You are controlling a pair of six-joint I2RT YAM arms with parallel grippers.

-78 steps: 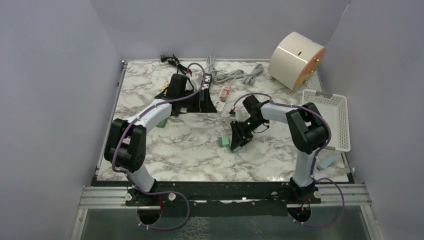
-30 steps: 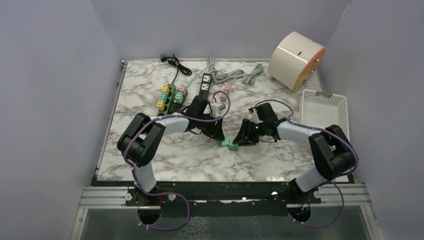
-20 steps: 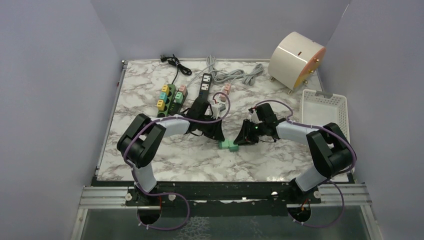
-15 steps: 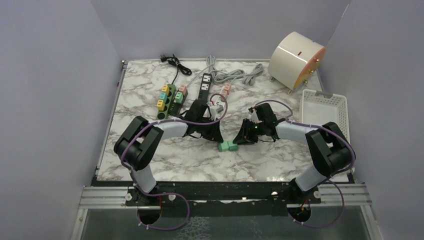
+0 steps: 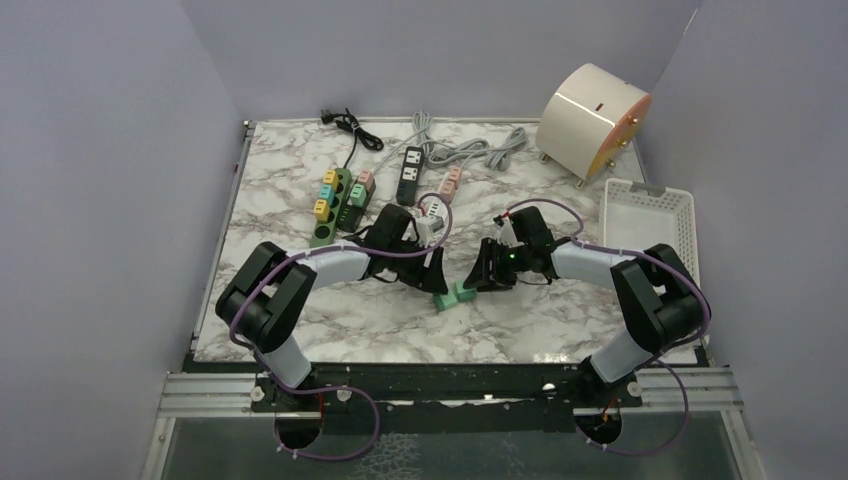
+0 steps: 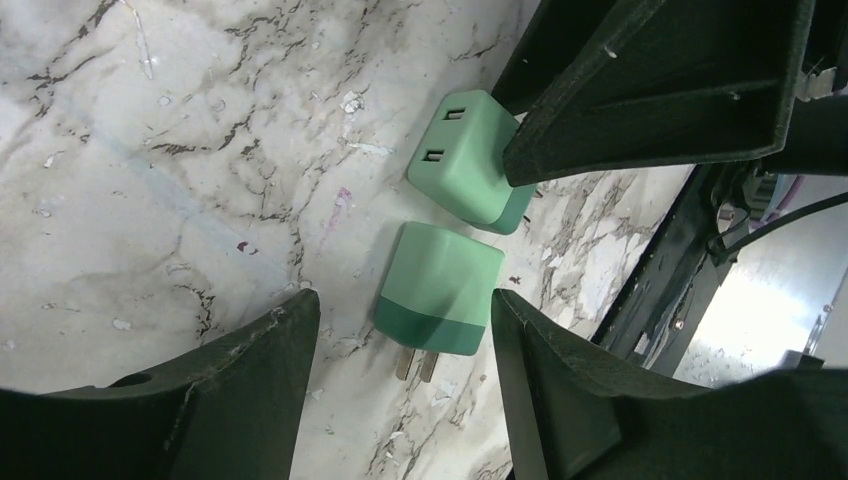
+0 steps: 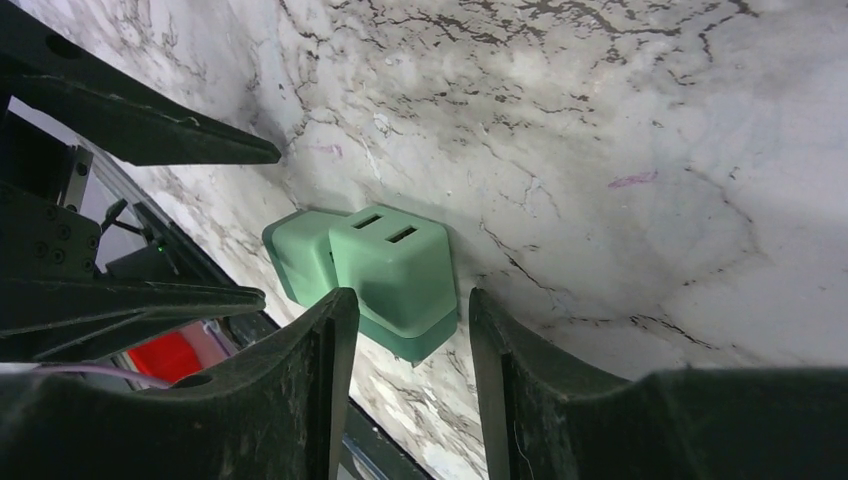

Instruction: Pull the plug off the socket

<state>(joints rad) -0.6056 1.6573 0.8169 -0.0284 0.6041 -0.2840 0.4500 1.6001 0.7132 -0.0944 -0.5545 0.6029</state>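
Note:
Two green blocks (image 5: 455,296) lie side by side on the marble table (image 5: 300,160). The plug (image 6: 438,290) shows its two bare metal prongs, free of anything. The socket block (image 6: 465,155) with two slots lies just beyond it, close beside it. My left gripper (image 6: 403,295) is open, its fingers either side of the plug with gaps on both sides. My right gripper (image 7: 412,295) is open too, and its fingertips straddle the near end of the socket block (image 7: 395,265). In the top view the left gripper (image 5: 437,272) and right gripper (image 5: 480,278) face each other over the blocks.
A green power strip (image 5: 335,200) with coloured adapters, a black strip (image 5: 410,172) and grey cables (image 5: 470,150) lie at the back. A white power strip with pink adapters sits behind the left wrist. At the right are a beige drum (image 5: 592,118) and a white basket (image 5: 655,235).
The left gripper has closed partway, and the right gripper is open about as wide as before. The left gripper has eased back, and the green blocks have shifted slightly toward the near edge and turned.

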